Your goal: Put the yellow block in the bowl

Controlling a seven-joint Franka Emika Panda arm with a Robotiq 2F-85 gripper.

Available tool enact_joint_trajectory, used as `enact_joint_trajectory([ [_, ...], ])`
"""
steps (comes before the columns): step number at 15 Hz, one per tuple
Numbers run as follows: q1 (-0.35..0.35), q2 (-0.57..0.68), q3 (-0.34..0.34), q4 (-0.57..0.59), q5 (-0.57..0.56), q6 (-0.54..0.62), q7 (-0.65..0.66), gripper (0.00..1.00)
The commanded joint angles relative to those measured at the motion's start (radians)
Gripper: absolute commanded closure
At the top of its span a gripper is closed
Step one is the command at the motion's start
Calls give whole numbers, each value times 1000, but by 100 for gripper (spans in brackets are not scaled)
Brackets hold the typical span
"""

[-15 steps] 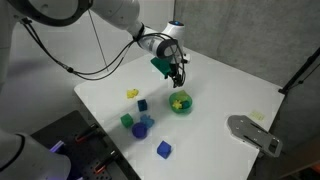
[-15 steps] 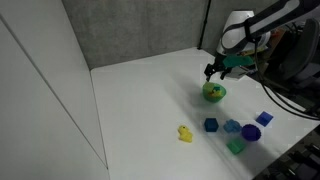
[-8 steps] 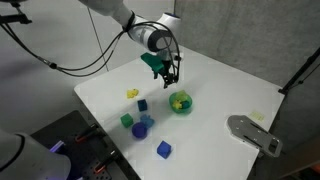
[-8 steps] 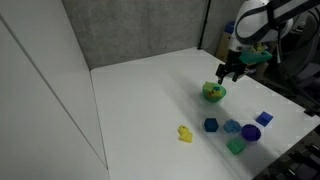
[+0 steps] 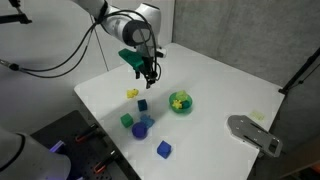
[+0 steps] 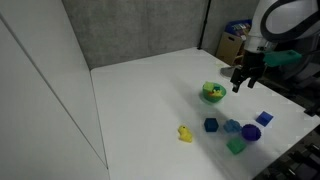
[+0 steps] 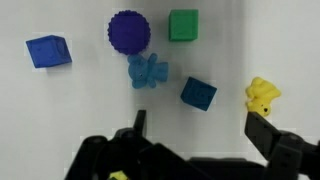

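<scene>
The green bowl (image 5: 181, 106) stands on the white table and also shows in an exterior view (image 6: 213, 96). A small yellow-lime block (image 5: 178, 99) lies inside it (image 6: 211, 89). My gripper (image 5: 148, 74) is open and empty. It hangs above the table away from the bowl, over the group of loose pieces (image 6: 241, 82). In the wrist view the open fingers (image 7: 200, 130) frame bare table below a dark blue cube (image 7: 198, 92). The bowl is mostly hidden behind the gripper in the wrist view.
Loose pieces lie by the bowl: a small yellow toy figure, a green cube (image 7: 183, 24), a purple round piece (image 7: 129, 31), a light blue piece (image 7: 147, 71), a blue cube (image 7: 48, 51). A grey object (image 5: 255, 135) lies at the table's edge.
My gripper has moved sideways away from above the bowl and now hangs over the loose pieces. The yellow block stays in the bowl.
</scene>
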Motion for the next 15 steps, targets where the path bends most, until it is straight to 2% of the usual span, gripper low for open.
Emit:
enact_joint_trajectory([
  [1,14,-177,17,-126,-22,-55,11,0],
  [4,22,-303,30,-183,-33,-127,24,0],
  [9,8,-474,52,-192,-129,-302,78,0],
  [12,5,-563,55,-209,-149,-308,85,0],
  [15,4,-610,44,-228,-124,-287,66,0],
])
